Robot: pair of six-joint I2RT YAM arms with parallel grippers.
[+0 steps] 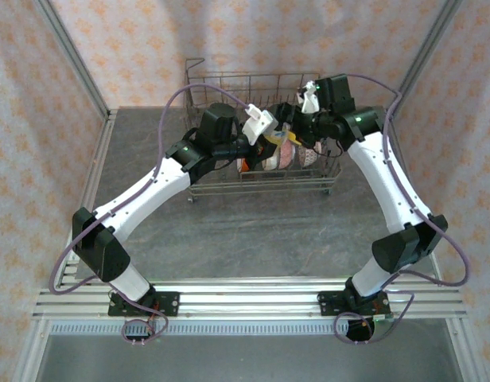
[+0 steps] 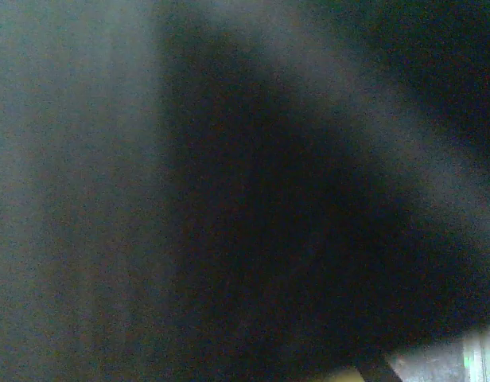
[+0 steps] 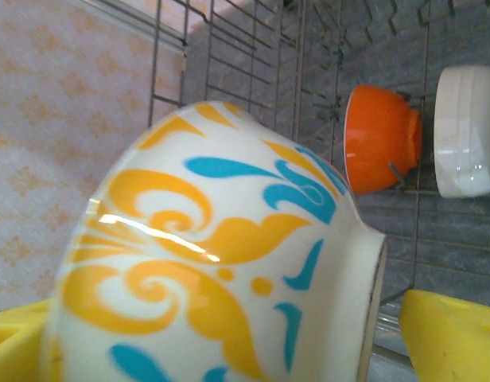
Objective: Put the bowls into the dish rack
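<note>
The dish rack [image 1: 204, 87] stands at the back of the table, and both arms reach over it. In the right wrist view a patterned bowl [image 3: 221, 255], cream with yellow and blue swirls, lies on its side between my right gripper's [image 3: 229, 330] yellow fingers [image 3: 452, 334]. A narrow gap shows between its foot and the right finger, so the jaws stand open around it. Beyond it an orange bowl [image 3: 380, 139] and a white bowl [image 3: 468, 131] stand on edge among the tines. My left gripper [image 1: 270, 142] is shut over the row of bowls; its wrist view is dark and blurred.
The rack's wire walls [image 3: 297, 95] and tines are below both grippers. An orange bowl [image 1: 243, 165] stands at the left end of the row in the rack. Bare grey tabletop [image 1: 253, 231] lies between the rack and the arm bases.
</note>
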